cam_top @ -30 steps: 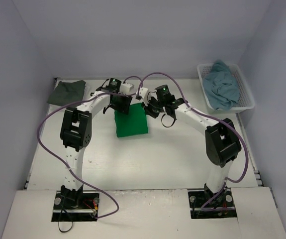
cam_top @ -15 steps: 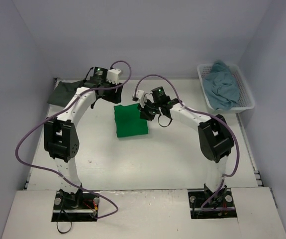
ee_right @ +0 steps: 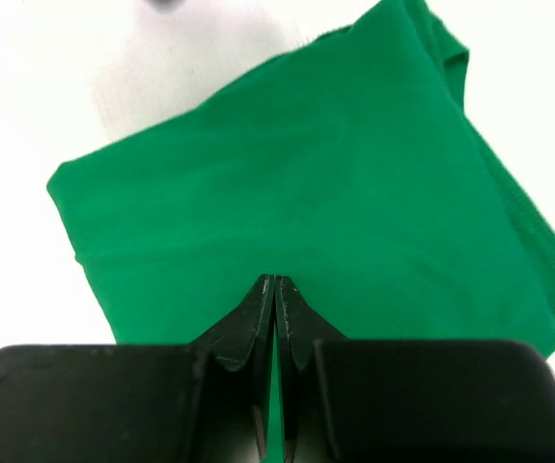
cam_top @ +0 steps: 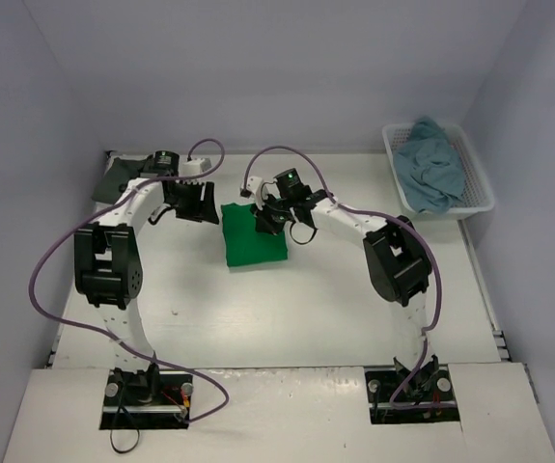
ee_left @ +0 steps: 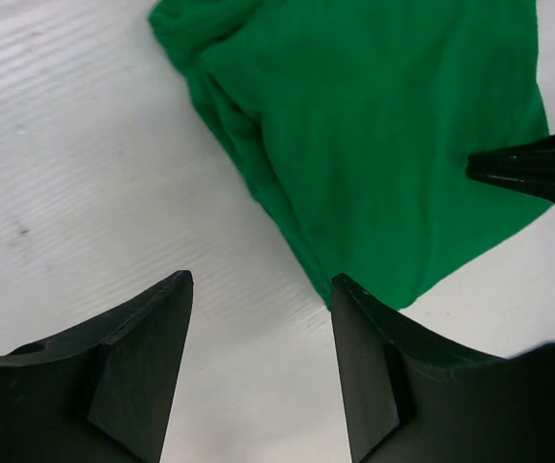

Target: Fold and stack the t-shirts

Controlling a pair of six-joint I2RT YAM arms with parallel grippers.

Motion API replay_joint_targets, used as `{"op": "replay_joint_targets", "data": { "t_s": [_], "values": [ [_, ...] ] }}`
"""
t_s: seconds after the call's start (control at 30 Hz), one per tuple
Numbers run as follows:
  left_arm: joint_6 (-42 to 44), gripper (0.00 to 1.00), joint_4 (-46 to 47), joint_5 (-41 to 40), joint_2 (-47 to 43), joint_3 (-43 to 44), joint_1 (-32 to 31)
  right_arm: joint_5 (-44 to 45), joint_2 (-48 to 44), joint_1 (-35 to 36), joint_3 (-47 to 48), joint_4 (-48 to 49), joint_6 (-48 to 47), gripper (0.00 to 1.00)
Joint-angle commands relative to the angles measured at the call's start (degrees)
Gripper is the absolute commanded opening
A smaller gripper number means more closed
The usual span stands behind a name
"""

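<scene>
Pale grey walls enclose a white desk (cam_top: pixel 335 299), and the bright green folded cotton t-shirt (cam_top: pixel 253 234) lies near its middle. The left fingers (ee_left: pixel 152 347) hung over the shirt's far edge a second ago. They have since swung off to its left side and stand apart, holding nothing. The right fingers (ee_right: pixel 253 323) stay pressed together over the cloth. The fold looks finished, so stacking seems next, perhaps with the dark grey t-shirt (cam_top: pixel 118 177) at the far left corner. A teal-blue t-shirt (cam_top: pixel 431 164) waits in the white lattice basket (cam_top: pixel 485 198).
</scene>
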Motion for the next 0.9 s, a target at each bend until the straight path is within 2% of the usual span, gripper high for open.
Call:
{"op": "replay_joint_targets", "data": {
  "t_s": [0.0,0.17,0.33,0.47,0.87],
  "values": [
    [-2.8,0.54,0.9,8.7,1.6,-0.1,0.1,-1.2,0.2,0.4,3.4,1.7,0.3,0.00],
    [-4.1,0.55,2.1,9.9,4.8,-0.2,0.3,-1.3,1.8,0.5,4.6,1.7,0.4,0.00],
    [-5.2,0.63,3.9,12.6,7.6,-1.7,1.7,-0.7,3.0,1.1,4.9,1.3,-0.1,0.00],
    [-6.6,0.66,6.6,14.8,8.5,-3.8,1.9,-0.3,3.1,1.5,4.7,0.8,-0.7,0.00],
    [-11.0,0.67,12.5,21.2,12.1,-7.5,2.3,-0.5,4.2,1.7,4.7,0.9,-1.0,0.00]
  ]
}}
